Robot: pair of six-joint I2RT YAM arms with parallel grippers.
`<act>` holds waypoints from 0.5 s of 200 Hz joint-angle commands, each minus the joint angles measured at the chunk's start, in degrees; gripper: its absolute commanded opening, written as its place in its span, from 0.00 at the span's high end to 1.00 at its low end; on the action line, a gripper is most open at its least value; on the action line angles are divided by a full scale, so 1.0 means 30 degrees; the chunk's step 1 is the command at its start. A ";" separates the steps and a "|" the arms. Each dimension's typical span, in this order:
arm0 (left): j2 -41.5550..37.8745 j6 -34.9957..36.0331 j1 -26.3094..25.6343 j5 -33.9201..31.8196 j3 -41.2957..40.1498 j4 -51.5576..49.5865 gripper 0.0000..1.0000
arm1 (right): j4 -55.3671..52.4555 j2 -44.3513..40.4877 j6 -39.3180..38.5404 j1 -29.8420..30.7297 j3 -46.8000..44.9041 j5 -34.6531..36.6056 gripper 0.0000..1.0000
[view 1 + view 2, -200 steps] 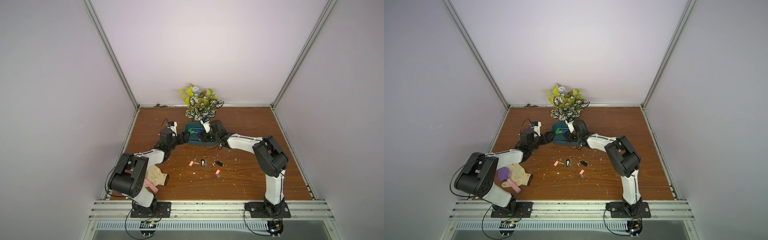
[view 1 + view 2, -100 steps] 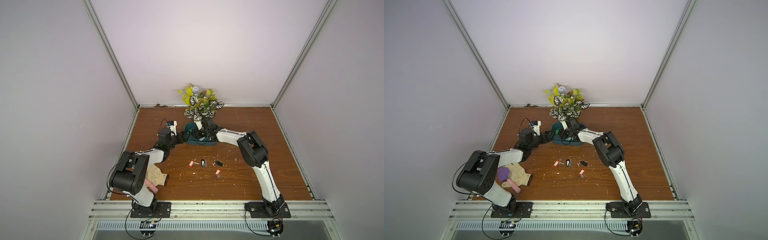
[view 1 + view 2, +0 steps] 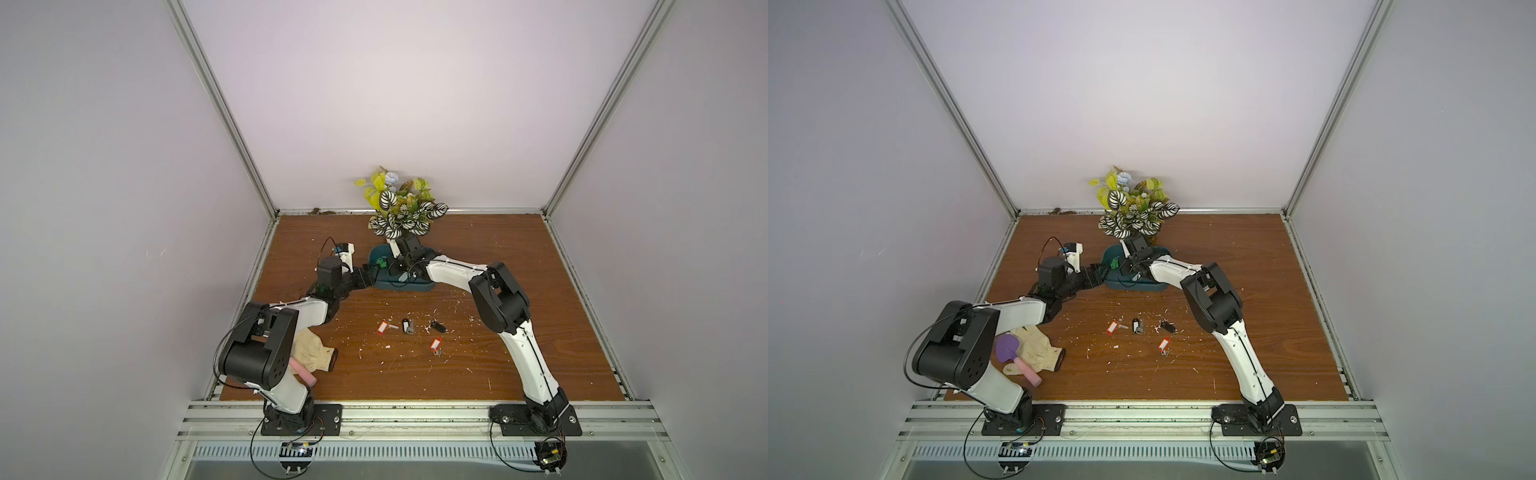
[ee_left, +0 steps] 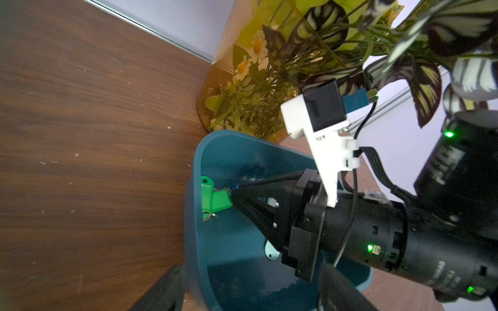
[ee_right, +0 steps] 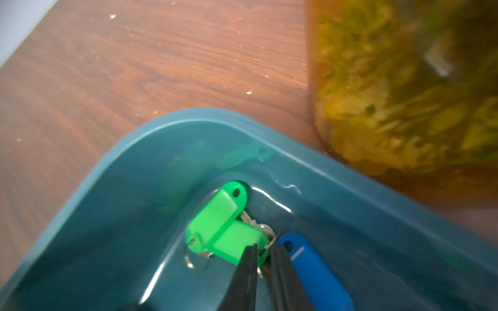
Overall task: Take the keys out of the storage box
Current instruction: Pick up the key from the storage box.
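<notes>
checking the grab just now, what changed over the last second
The right hand slid across the box toward the end by the left arm and closed on a green key tag; its arm leaned further forward. The left hand stayed open at that end of the box, and the four keys on the table did not move.

Both arms forward; right pincer (image 5: 262, 251) tight together; left pincer (image 4: 250, 289) agape
</notes>
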 commanded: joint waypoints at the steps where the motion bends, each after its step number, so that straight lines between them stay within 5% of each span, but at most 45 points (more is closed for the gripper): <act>1: -0.0089 0.0443 0.0283 0.0000 0.0543 -0.0267 0.20 | 0.0312 -0.1093 -0.0046 0.0016 -0.0260 0.0704 0.96; 100: -0.0077 0.1262 0.0296 -0.1345 0.1306 -0.2682 0.17 | 0.2471 -0.4466 -0.1223 -0.0013 -0.3591 0.0019 1.00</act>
